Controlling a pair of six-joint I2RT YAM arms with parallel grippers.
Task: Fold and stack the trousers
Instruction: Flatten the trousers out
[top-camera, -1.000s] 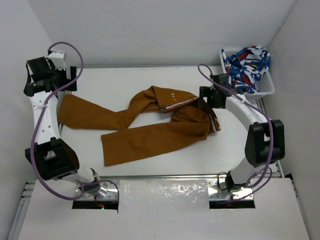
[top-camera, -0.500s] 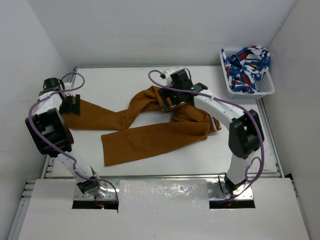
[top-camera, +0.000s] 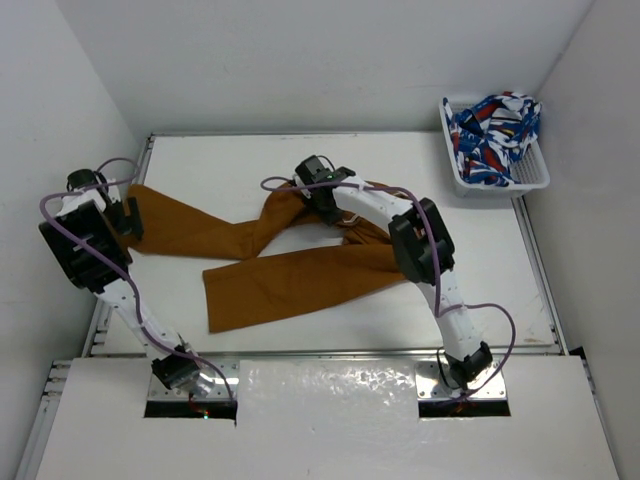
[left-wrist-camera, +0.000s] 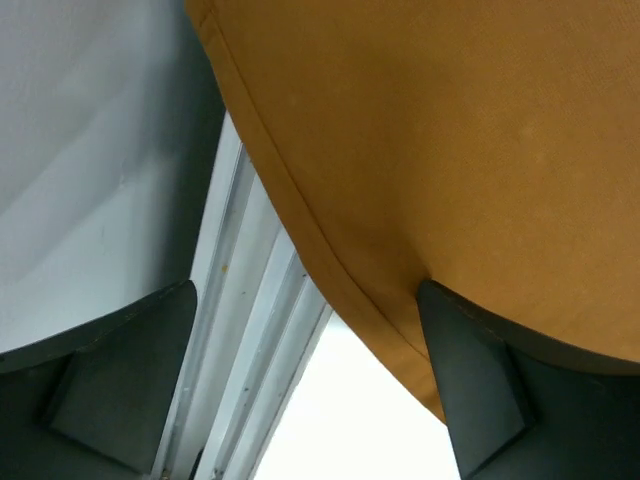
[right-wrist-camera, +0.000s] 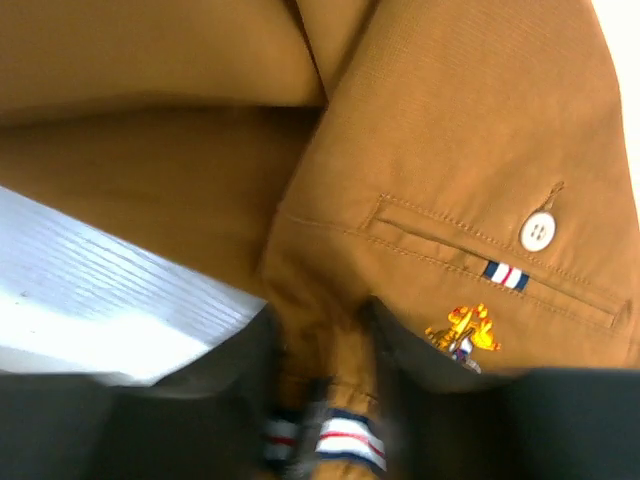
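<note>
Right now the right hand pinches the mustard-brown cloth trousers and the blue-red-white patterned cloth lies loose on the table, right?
No: the top view shows the blue-red-white patterned cloth in the white slatted basket. The right hand does pinch the mustard-brown cloth trousers.

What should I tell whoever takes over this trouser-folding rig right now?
The left gripper is open at the hem of one trouser leg, by the left edge of the table.
The right gripper is shut on the trousers near the waist, beside the back pocket.
Done: nothing folded; the trousers lie spread out, legs toward the left.
Left: fold, then stack.
</note>
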